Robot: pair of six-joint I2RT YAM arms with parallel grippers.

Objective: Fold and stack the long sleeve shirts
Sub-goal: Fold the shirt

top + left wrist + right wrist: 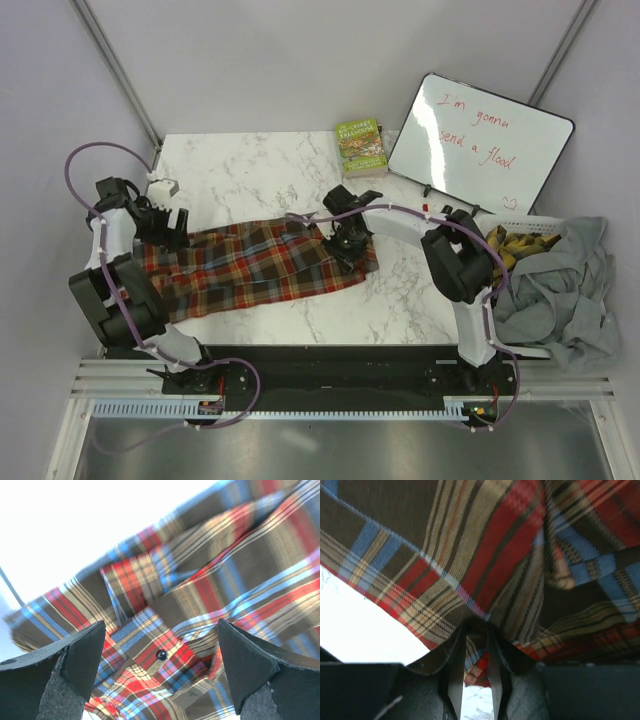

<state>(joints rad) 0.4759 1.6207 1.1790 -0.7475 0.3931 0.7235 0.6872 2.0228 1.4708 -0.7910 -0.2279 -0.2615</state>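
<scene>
Right claw (476, 630): fingers drawn narrow on a bunched fold at the edge of the plaid shirt (260, 265), at its 3 o'clock end. Reads as a grip, with cloth tucked between the tips. The bite looks shallow, though; bare desk shows just under the fingers.

Left claw (161, 630): spread wide, holding nothing, over the shirt's 9 o'clock end. It's above the front placket, with a dark button (161, 655) almost dead centre between the fingers.

The shirt lies on the desk (250, 170), long axis 9 to 3, left of centre, rumpled around the right claw.

My read: early in the fold, one end taken, the other not yet.

How I'd run it:
- Drop the left claw onto a cloth edge, not onto the button. A hard bump under a pad means a poor hold.
- Take a deeper bite on the right if it slips. Flannel is soft and will creep out of a tip pinch.
- Lift both ends low and together, cloth lightly taut, so the fold line stays straight.

The basket (530, 218) with a grey garment (570, 290) sits at 3 o'clock, near the right arm. The book (362, 148) at 12 and the whiteboard (480, 145) at 1 are well apart from the shirt.
</scene>
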